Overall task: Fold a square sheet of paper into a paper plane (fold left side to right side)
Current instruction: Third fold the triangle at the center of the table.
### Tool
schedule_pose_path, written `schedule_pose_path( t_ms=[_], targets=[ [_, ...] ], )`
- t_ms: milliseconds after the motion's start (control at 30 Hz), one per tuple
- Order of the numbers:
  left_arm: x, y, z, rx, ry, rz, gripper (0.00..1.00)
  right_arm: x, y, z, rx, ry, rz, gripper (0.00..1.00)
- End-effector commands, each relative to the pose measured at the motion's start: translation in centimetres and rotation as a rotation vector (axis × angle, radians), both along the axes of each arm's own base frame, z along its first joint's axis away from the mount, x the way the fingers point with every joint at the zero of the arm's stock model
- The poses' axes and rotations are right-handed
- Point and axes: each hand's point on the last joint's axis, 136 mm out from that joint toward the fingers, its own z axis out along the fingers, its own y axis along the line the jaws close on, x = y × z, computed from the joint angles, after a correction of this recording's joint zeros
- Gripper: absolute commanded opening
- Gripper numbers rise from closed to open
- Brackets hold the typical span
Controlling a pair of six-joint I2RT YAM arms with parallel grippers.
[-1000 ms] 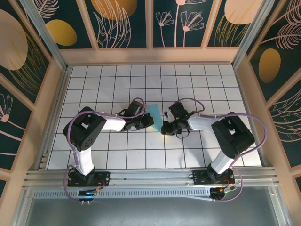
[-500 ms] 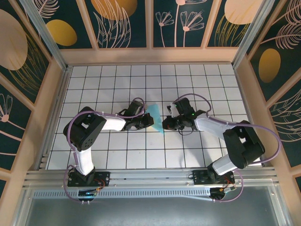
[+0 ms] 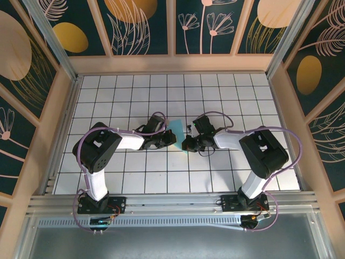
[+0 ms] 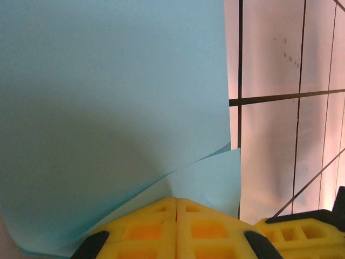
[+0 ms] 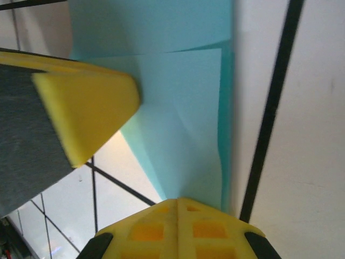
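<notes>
- **Change:** the right arm [image 3: 259,154] has swung its elbow back in toward the middle. The right pincer [image 3: 187,145] has shifted a little left, closer against the sheet of paper [image 3: 177,125]. The left arm [image 3: 99,148] is unmoved.
- **Left pincer [image 4: 176,208]:** closed, tips together, pinching the sheet's near left edge. A raised flap bows above a lower layer.
- **Right pincer:** closed, nipping the sheet's near right part. A yellow finger [image 5: 86,102] of the left pincer is just beside it.
- **Sheet of paper:** lies on the counter [image 3: 135,91] between the two pincers, touching both. Its long axis runs away from the bases, slightly tilted. It is probably a partly folded strip, though the arms hide most of its outline.
- **Next move, judged:** the left pincer holds the side to be carried. The paper lies to its right, so it would travel rightward, with the right pincer as anchor.
</notes>
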Motion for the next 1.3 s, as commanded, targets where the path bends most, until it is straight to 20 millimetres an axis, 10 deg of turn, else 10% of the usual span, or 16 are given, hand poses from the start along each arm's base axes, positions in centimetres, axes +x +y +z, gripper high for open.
schedule_pose_path(
  t_ms=[0, 500, 1267],
  targets=[
    [-1.1, 2.2, -3.1, 0.122, 0.063, 0.024, 0.07, -0.2, -0.9, -1.3, -0.072, 0.035, -0.029, 0.00],
    [-1.2, 0.8, 5.7, -0.094, -0.148, -0.030, 0.03, -1.6, -3.0, -3.8, -0.207, 0.098, -0.031, 0.00],
    [-1.7, -1.9, 1.5, -0.107, -0.025, -0.030, 0.00, -1.6, -3.6, -4.8, -0.285, 0.113, -0.021, 0.00]
  ],
)
